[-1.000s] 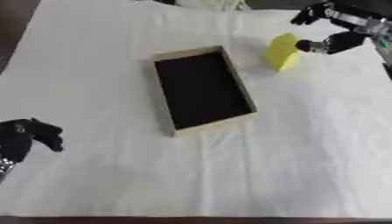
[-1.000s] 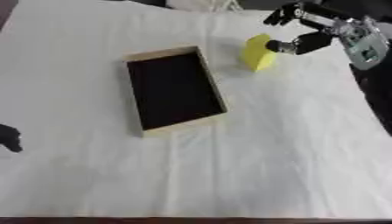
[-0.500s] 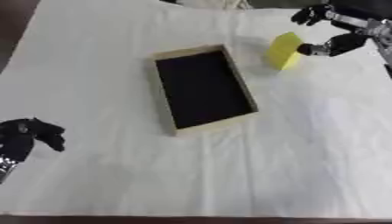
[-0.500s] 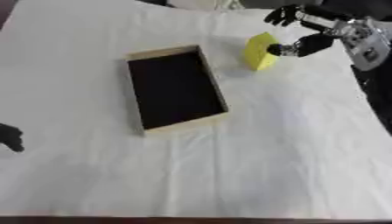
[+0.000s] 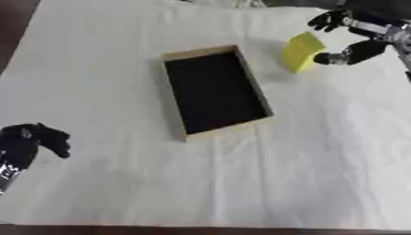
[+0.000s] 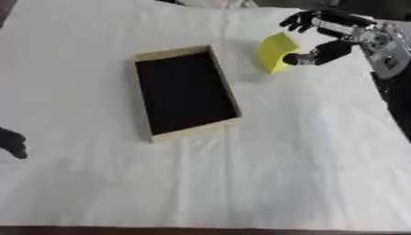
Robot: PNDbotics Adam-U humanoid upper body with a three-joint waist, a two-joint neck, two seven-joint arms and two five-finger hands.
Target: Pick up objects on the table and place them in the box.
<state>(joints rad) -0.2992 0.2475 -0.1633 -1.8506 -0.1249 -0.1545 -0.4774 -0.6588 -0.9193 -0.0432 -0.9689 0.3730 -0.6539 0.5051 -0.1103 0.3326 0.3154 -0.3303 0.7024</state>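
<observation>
I am in the pick-up step. My right hand (image 6: pixel 325 39) is at the yellow block (image 6: pixel 275 51), with my thumb below touching its right side and my fingers open above. The block looks tilted and resting on the white cloth (image 6: pixel 305 160), at the far right side. It is not in the box (image 6: pixel 183 93) yet.

The box is flat and open, with a black inside and a pale rim. It sits a little to the left of the block, near the middle of the cloth. I think my next move is to grip the block, carry it left, over the near rim of the box, and then let my fingers go so it drops in.

Nothing stands between the block and the box. I see no other things on the cloth.

My left hand (image 5: pixel 30 143) rests at the lower left, with its fingers curled and nothing in it.
</observation>
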